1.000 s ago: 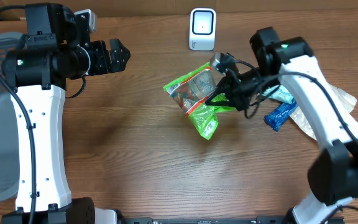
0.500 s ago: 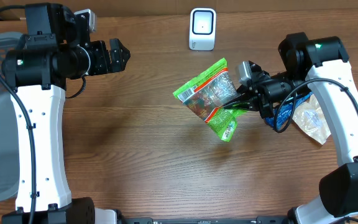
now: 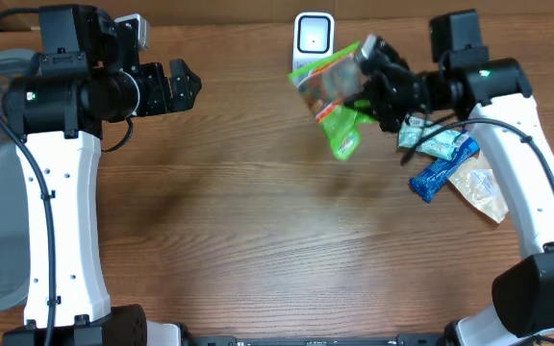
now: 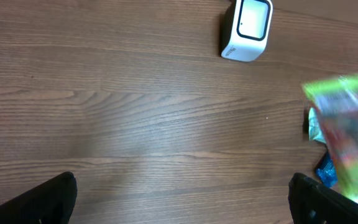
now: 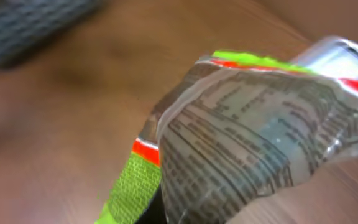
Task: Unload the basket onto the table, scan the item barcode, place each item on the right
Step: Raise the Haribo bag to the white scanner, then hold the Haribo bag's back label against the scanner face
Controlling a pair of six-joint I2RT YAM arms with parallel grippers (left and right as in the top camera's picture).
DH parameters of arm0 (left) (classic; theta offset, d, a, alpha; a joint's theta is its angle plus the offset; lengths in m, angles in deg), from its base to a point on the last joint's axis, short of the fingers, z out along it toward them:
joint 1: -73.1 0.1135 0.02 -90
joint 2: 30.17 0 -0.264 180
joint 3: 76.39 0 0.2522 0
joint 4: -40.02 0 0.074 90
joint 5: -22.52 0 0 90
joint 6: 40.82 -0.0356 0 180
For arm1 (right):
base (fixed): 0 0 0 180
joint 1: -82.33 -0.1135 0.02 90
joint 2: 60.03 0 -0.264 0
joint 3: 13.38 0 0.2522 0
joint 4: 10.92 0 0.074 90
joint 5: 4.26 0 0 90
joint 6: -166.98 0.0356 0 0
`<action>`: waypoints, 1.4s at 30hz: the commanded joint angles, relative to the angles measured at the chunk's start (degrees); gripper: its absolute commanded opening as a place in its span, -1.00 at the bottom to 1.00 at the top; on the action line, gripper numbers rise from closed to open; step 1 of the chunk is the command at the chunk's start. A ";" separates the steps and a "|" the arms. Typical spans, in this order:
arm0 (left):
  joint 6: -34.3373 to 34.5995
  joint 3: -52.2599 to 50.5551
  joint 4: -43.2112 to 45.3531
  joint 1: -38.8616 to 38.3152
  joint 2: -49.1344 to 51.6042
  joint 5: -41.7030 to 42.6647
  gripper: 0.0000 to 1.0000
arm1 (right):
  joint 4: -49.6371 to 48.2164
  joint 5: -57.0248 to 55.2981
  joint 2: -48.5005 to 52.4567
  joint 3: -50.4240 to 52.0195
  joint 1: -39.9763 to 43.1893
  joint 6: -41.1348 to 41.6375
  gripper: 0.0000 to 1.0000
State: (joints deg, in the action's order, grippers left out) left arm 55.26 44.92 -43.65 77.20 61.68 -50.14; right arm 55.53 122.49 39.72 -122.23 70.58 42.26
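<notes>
Holding packet [image 3: 331, 85] aloft, right pincer [image 3: 366, 85] outstretched

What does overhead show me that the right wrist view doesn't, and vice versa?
Only overhead: the right fingers gripping the green pouch close to the white scanner, the left fingers open, blue wrappers. Only right wrist: the pouch's printed panel close up, blurred, barcode not discernible. Both: the pouch itself and the white scanner.

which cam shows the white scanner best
Left wrist: the white scanner sits whole and unobstructed. Overhead shows it too, but the green bag overlaps its right side. Right wrist is filled by the bag; a pale shape behind may be it.
</notes>
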 commanded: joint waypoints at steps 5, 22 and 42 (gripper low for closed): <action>0.76 0.20 0.07 -0.37 -0.04 0.04 1.00 | -15.69 -58.62 -0.63 -0.87 -14.43 20.46 -0.93; 0.79 0.20 0.07 -0.37 -0.04 0.04 0.99 | -52.17 -71.41 18.91 -0.90 -15.52 -52.81 -0.93; 0.76 0.20 0.07 -0.37 -0.04 0.04 0.99 | -59.47 -68.98 21.90 -0.87 -14.71 -81.72 -0.92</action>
State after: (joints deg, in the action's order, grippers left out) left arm 55.26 44.90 -43.63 77.20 61.73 -50.14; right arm -3.26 52.81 62.41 -122.06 55.71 -37.76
